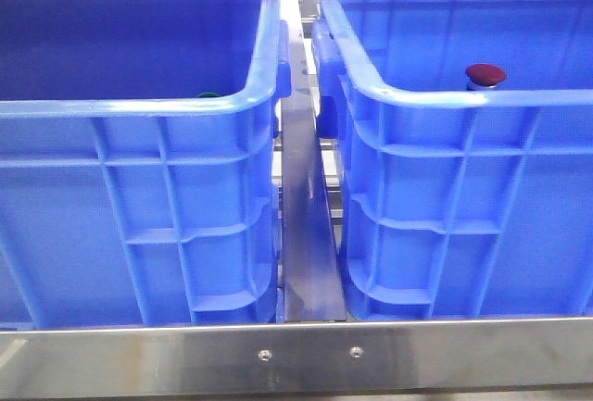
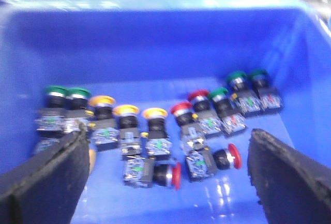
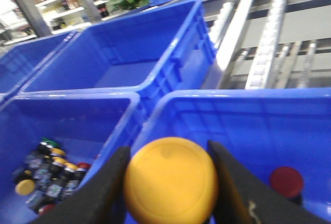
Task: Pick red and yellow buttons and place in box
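Yellow button [image 3: 170, 180], clamped by its domed cap between the fingers of the right gripper [image 3: 169, 182], hangs above the right-hand blue box [image 3: 310, 125], where one red button [image 3: 287, 181] already stands on the floor near the back wall. Such buttons look small, rigid and light; the smooth cap may slip, so the squarer grey body probably offers a surer hold. The left gripper [image 2: 165, 172], spread wide with nothing between its pads, hovers inside the left crate [image 2: 155, 43] over the supply of buttons: yellow caps [image 2: 127, 110] in a row, red caps [image 2: 181, 108] beside them, two red ones [image 2: 176, 175] tipped over, with green buttons [image 2: 66, 92] at both ends crowding any approach
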Action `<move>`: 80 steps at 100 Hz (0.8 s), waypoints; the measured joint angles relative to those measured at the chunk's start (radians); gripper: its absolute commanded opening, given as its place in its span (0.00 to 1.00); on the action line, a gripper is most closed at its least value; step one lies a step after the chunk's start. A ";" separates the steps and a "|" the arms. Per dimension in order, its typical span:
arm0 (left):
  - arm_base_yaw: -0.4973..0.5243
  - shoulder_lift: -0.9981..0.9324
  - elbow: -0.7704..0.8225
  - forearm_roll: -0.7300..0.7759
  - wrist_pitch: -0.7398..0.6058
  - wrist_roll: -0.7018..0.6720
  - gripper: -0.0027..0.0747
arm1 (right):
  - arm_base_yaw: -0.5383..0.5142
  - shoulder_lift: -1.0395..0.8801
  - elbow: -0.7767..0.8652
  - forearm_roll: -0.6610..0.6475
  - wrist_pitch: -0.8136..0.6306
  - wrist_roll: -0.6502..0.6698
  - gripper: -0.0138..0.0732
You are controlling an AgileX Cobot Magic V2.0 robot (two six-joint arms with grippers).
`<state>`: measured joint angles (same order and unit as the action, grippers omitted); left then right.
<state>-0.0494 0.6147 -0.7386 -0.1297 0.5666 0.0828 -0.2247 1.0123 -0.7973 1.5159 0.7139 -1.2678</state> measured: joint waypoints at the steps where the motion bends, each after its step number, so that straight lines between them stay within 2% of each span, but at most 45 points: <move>1: 0.002 -0.007 0.007 0.000 0.000 0.000 0.79 | 0.000 0.000 0.000 -0.004 -0.003 0.000 0.39; 19: 0.008 -0.167 0.082 0.000 -0.002 0.000 0.79 | 0.000 0.000 0.000 -0.034 -0.110 -0.029 0.39; 27: 0.008 -0.214 0.099 0.000 -0.002 0.000 0.73 | 0.000 0.000 0.000 -0.038 -0.168 -0.062 0.39; 35: 0.008 -0.249 0.103 0.001 -0.002 0.000 0.59 | 0.000 0.004 0.007 -0.038 -0.236 -0.108 0.39; 47: 0.008 -0.270 0.104 0.001 -0.002 0.000 0.32 | 0.000 0.049 0.010 -0.011 -0.309 -0.175 0.39; 51: 0.008 -0.272 0.104 0.002 -0.002 0.000 0.21 | 0.000 0.073 0.010 0.015 -0.324 -0.207 0.39; 62: 0.008 -0.272 0.104 0.002 -0.002 0.000 0.01 | 0.000 0.154 0.010 0.123 -0.352 -0.323 0.39; 71: 0.008 -0.272 0.104 0.002 -0.002 0.000 0.01 | 0.000 0.224 0.010 0.227 -0.357 -0.461 0.39; 80: 0.008 -0.272 0.104 0.002 -0.002 0.000 0.01 | 0.000 0.304 0.010 0.263 -0.349 -0.589 0.39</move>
<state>-0.0412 0.3423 -0.6349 -0.1274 0.5650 0.0828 -0.2247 1.3161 -0.7875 1.7792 0.3644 -1.8567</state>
